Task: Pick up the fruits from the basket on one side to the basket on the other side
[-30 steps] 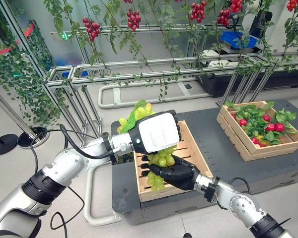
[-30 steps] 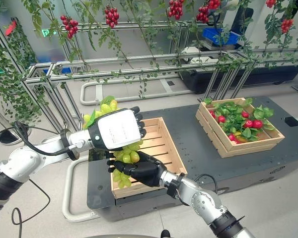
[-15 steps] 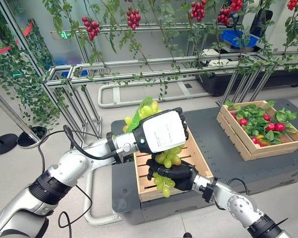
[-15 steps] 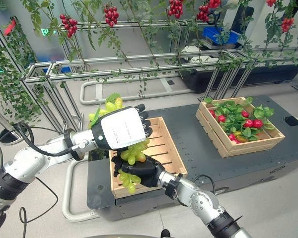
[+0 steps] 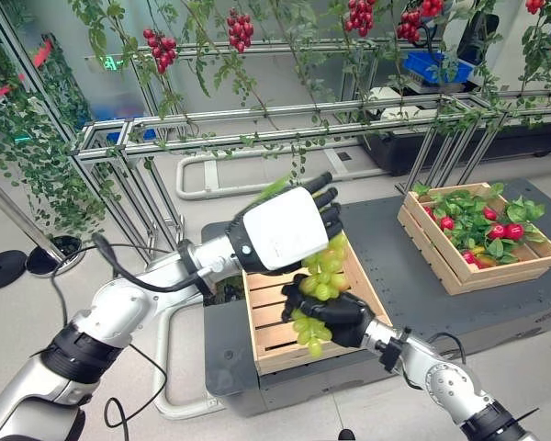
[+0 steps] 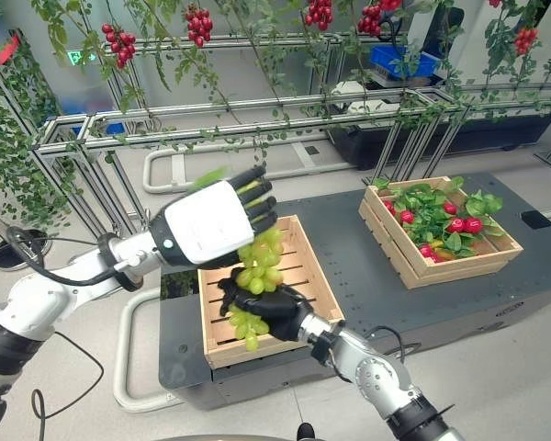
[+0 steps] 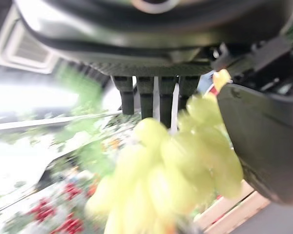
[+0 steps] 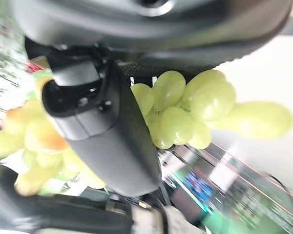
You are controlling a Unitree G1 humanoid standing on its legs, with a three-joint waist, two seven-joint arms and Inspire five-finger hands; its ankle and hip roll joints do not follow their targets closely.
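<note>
Right hand (image 8: 102, 131) thumb curled over green grapes (image 8: 185, 109); background blurred, apparently greenery.

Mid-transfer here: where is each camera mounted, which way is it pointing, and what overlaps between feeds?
Left eye: head, looking down at the grapes over the near basket; left robot hand and right robot hand on them.
Right eye: same scene from slightly aside; far basket of red fruit at right.
Left wrist: along its fingers at the grapes.
Right wrist: along its thumb, grapes behind.
Shared: the grapes, in all four views.
</note>
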